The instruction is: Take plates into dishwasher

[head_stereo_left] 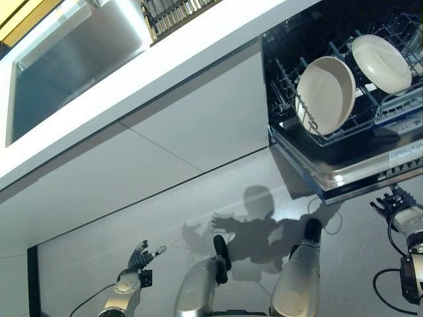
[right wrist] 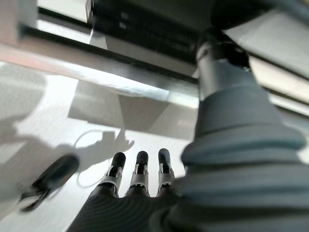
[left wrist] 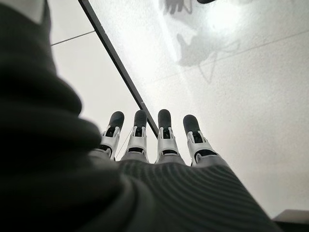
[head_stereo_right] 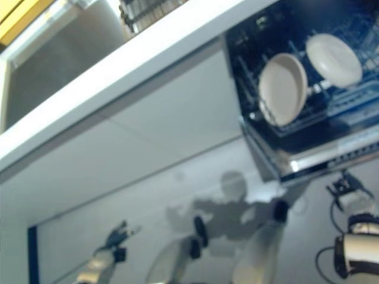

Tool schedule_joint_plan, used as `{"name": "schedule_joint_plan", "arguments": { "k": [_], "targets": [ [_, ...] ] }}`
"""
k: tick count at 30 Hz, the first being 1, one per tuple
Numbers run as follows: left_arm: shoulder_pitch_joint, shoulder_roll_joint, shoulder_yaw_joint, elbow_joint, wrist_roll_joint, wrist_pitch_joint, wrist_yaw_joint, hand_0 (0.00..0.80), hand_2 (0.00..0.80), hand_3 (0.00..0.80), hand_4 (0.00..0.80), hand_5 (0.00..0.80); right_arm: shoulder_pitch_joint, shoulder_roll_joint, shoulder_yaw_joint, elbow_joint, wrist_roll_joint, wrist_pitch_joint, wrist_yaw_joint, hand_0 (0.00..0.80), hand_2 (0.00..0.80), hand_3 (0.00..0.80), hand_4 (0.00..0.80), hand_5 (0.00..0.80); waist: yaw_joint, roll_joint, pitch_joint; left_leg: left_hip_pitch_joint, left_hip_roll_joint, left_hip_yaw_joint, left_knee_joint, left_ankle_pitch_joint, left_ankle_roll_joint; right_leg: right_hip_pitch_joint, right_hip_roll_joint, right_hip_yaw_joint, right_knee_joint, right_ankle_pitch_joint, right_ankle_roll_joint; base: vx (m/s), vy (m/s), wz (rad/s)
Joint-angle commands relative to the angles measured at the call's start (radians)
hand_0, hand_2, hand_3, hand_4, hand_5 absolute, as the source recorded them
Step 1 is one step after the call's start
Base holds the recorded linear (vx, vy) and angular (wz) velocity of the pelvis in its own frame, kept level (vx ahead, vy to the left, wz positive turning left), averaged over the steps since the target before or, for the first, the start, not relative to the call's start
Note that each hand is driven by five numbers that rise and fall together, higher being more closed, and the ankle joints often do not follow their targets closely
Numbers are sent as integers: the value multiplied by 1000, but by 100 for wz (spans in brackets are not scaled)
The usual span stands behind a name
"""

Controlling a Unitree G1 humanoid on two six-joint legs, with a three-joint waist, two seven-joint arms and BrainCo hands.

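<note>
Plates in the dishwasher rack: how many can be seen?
2. One plate stands on edge at the rack's front; the other plate leans behind it. The rack runs out of view, so more may be hidden.

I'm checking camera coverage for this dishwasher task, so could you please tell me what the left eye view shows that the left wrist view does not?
Only the left eye view shows the open dishwasher, two plates standing in its rack, the sink, and the right hand. Only the left wrist view shows the left hand's straight fingers up close, holding nothing. Both show the left hand over the pale floor.
</note>
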Motion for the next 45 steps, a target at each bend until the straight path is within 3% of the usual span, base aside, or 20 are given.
{"name": "schedule_joint_plan", "arguments": {
  "k": [1,13,15,17,20,25,29,33,36,41,45],
  "targets": [
    [13,56,4,-20,-26,-4,-7,0,0,0,0,0,-456,5,69,-226,64,-53,201,0,0,0,0,0,99,-24,-58,-43,1,-38,183,-78,38,15,41,1,204,-196,-109,55,-22,0],
    [36,104,26,-38,17,6,-14,0,0,0,0,0,-511,-27,88,-184,37,-33,190,0,0,0,0,0,133,-72,-88,-20,53,-55,210,-72,24,116,70,-30,160,-191,-116,46,-59,5],
    [35,107,29,-35,24,6,-15,0,0,0,0,0,-503,-30,86,-170,-35,-30,179,0,0,0,0,0,134,-79,-91,-14,58,-56,210,-72,22,129,74,-34,150,-190,-117,53,-52,12],
    [29,112,39,-34,43,11,-15,0,0,0,0,0,-468,-39,104,-145,-244,-15,143,0,0,0,0,0,136,-101,-97,0,70,-53,203,-73,21,156,83,-40,123,-178,-115,52,-66,13],
    [26,118,47,-34,57,15,-14,0,0,0,0,0,-426,-56,133,-125,-418,-4,143,0,0,0,0,0,135,-124,-101,16,80,-48,185,-65,21,180,92,-45,89,-162,-111,32,-49,-3],
    [23,131,66,-9,111,18,-32,0,0,0,0,0,-249,-59,185,-139,-679,3,173,0,0,0,0,0,128,-189,-130,88,95,-36,60,-22,17,266,122,-58,-60,-101,-86,51,-48,-2],
    [33,135,69,18,174,22,-58,0,0,0,0,0,-77,-5,177,-235,-792,-23,142,0,0,0,0,0,113,-222,-173,134,96,-25,-41,22,9,306,140,-63,-157,-51,-65,72,19,-10],
    [63,123,52,65,287,39,-120,0,0,0,0,0,205,145,180,-438,-897,-116,49,0,0,0,0,0,79,-247,-259,215,86,-5,-185,60,4,370,158,-61,-298,17,-29,126,102,-11],
    [68,113,35,108,299,29,-137,0,0,0,0,0,342,207,174,-509,-918,-183,42,0,0,0,0,0,56,-252,-291,249,84,10,-242,68,2,394,166,-60,-344,33,-15,57,121,-18],
    [50,48,-8,226,335,66,-205,0,0,0,0,0,511,401,205,-364,-1018,-222,67,0,0,0,0,0,26,-262,-352,287,76,30,-276,56,6,419,172,-61,-385,41,-3,35,97,-12],
    [21,2,-36,288,377,104,-249,0,0,0,0,0,552,514,238,-191,-1034,-179,71,0,0,0,0,0,24,-272,-369,306,69,30,-277,44,18,436,172,-66,-381,37,-4,37,25,1]
  ]
}}
